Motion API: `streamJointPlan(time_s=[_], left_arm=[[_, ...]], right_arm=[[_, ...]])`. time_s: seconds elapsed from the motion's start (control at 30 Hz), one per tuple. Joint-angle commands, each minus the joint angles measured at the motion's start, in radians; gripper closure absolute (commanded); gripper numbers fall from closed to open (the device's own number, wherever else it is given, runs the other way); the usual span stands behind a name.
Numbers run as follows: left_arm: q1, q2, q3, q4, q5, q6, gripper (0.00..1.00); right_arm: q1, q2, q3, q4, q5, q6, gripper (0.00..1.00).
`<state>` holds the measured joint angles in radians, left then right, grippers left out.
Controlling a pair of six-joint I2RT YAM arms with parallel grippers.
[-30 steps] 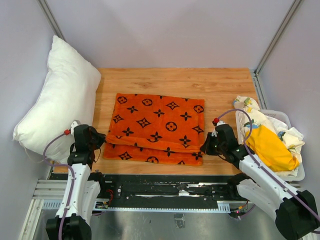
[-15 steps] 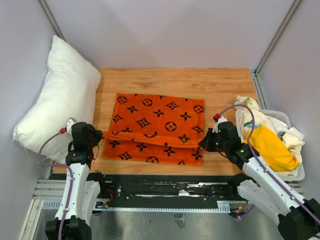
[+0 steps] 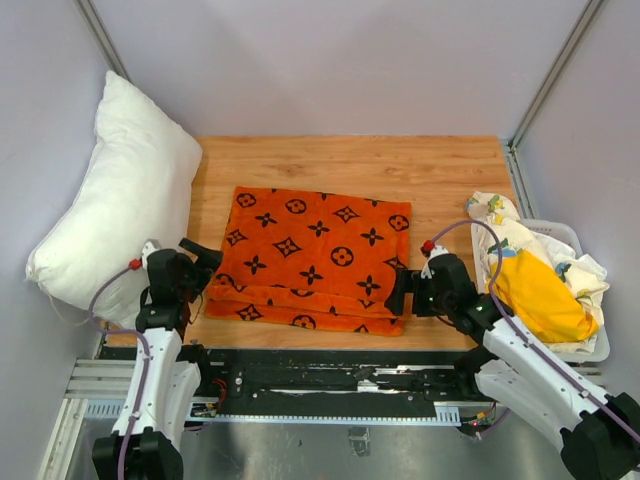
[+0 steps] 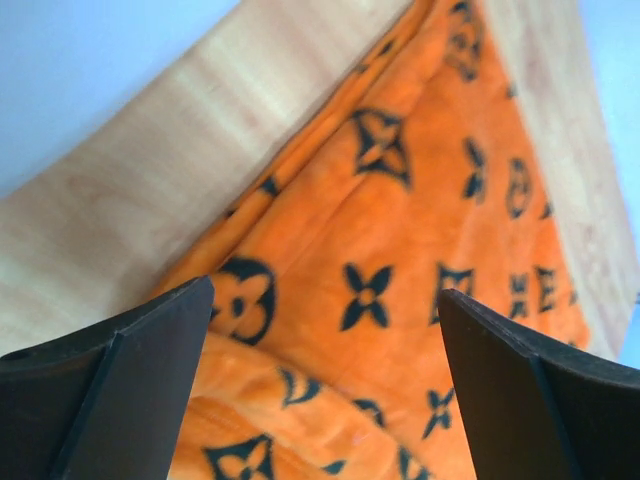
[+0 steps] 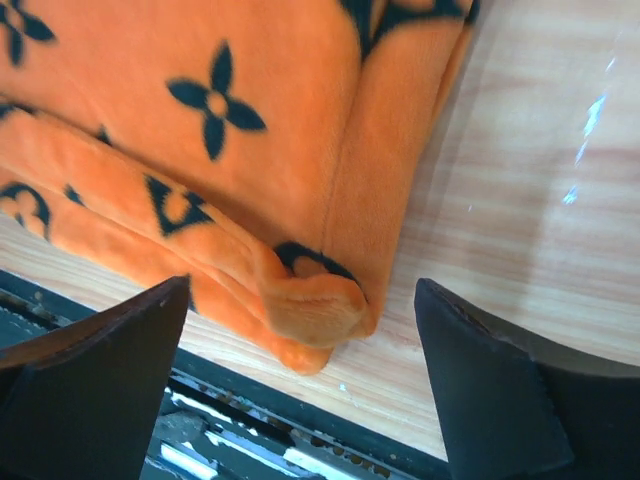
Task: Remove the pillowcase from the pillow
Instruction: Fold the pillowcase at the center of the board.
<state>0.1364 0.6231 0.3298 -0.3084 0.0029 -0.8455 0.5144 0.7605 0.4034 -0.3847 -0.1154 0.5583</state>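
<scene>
The orange pillowcase (image 3: 318, 255) with black motifs lies flat and folded on the wooden table (image 3: 350, 160). The white pillow (image 3: 120, 195) leans against the left wall, bare and apart from it. My left gripper (image 3: 205, 262) stands open at the pillowcase's near left corner, its fingers astride the fabric (image 4: 400, 230) with nothing pinched in the left wrist gripper (image 4: 325, 300). My right gripper (image 3: 400, 290) is open at the near right corner. In the right wrist view the folded corner (image 5: 310, 300) rests on the wood between the wide jaws of the gripper (image 5: 300, 295).
A white basket (image 3: 590, 350) at the right edge holds crumpled yellow and patterned cloth (image 3: 540, 290). The metal rail (image 3: 330, 385) runs along the table's near edge, just on the near side of both grippers. Grey walls close in the back and both sides.
Both grippers have opened and let go of the pillowcase's near edge. The lifted fabric has dropped back onto the table.
</scene>
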Motion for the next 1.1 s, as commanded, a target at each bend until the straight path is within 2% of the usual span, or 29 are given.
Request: streamJointPlan(time_s=[0.0, 0.07, 0.13, 0.23, 0.37, 0.47, 0.57, 0.83, 1.07], left_arm=[[0.007, -0.009, 0.13, 0.156, 0.009, 0.054, 0.01], [0.008, 0.016, 0.171, 0.251, 0.075, 0.115, 0.01], [-0.005, 0.075, 0.208, 0.329, 0.181, 0.178, 0.03], [-0.104, 0.205, 0.299, 0.288, 0.131, 0.266, 0.21], [-0.328, 0.377, 0.332, 0.264, 0.012, 0.35, 0.31], [-0.454, 0.508, 0.321, 0.26, -0.03, 0.364, 0.46], [-0.518, 0.595, 0.274, 0.283, -0.021, 0.356, 0.55], [-0.557, 0.609, 0.186, 0.238, 0.047, 0.352, 0.54], [-0.707, 0.657, 0.166, 0.191, 0.156, 0.265, 0.57]], right_arm=[[0.022, -0.029, 0.145, 0.009, 0.12, -0.088, 0.01], [0.022, -0.017, 0.191, 0.039, 0.168, -0.105, 0.0], [0.022, 0.021, 0.205, 0.102, 0.174, -0.104, 0.06], [0.023, 0.148, 0.214, 0.16, 0.161, -0.079, 0.3], [0.063, 0.336, 0.272, 0.142, 0.124, -0.062, 0.57], [0.137, 0.424, 0.3, 0.118, 0.156, -0.065, 0.68], [0.21, 0.489, 0.324, 0.092, 0.179, -0.082, 0.7], [0.35, 0.619, 0.344, 0.003, 0.123, -0.092, 0.7], [0.424, 0.581, 0.322, -0.041, -0.02, -0.147, 0.7]])
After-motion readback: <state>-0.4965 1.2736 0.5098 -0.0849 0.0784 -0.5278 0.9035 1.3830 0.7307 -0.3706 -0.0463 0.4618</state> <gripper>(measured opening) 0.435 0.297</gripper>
